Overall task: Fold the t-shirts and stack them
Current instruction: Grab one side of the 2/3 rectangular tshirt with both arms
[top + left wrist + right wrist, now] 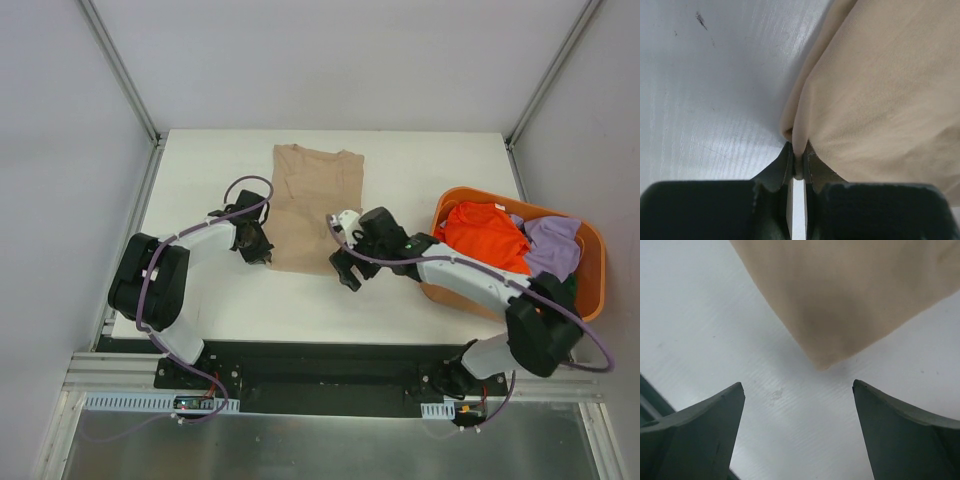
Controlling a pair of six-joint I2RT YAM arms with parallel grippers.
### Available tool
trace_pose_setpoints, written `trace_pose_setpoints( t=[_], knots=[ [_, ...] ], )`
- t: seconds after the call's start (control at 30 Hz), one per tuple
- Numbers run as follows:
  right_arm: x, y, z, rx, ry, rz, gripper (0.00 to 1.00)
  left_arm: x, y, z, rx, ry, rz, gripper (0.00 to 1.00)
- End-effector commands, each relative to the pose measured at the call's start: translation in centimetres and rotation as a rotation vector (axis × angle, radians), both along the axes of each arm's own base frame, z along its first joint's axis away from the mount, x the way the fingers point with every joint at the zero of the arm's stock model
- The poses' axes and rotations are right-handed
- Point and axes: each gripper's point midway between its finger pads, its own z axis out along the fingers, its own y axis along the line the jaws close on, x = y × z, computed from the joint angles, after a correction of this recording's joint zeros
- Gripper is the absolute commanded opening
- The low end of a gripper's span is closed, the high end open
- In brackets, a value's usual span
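The tan t-shirt (312,205) lies on the white table, folded into a long strip with the collar at the far end. My left gripper (262,250) is shut on the tan t-shirt's near left corner (800,145). My right gripper (343,268) is open and empty just off the near right corner; that corner (822,362) lies on the table ahead of the two spread fingers. An orange t-shirt (487,236), a lavender one (550,245) and a bit of dark green (570,287) lie in the basket.
An orange plastic basket (594,275) stands at the table's right edge, next to my right arm. The white table (210,180) has bare surface left of and beyond the shirt. Metal frame posts stand at the far corners.
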Motion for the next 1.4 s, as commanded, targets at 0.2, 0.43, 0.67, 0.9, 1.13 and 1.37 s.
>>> trace_pose_setpoints(
  t=[0.2,0.43,0.67,0.9,1.13,1.37],
  knots=[
    [1.5,2.6,-5.2,-0.318,0.024,0.277,0.75,-1.1,2.5,-0.4,0.089,0.023,-0.005,0.00],
    [-0.3,1.4,-7.8,-0.392,0.163,0.266,0.67,-1.0,3.3,-0.2,0.094,0.023,0.014,0.00],
    [-2.2,1.5,-8.9,-0.397,0.220,0.271,0.49,-1.5,3.6,0.2,0.083,0.021,0.018,0.00],
    [-4.8,1.4,-8.0,-0.427,0.174,0.240,0.27,-3.0,4.2,2.6,0.050,-0.059,0.062,0.00],
    [-13.1,6.2,-5.1,-0.223,0.183,0.424,0.01,-6.7,5.5,4.4,0.030,-0.115,0.123,0.00],
    [-21.3,10.7,2.1,0.084,0.362,0.613,0.01,-9.7,8.9,9.9,0.035,-0.327,0.282,0.00]
  ],
)
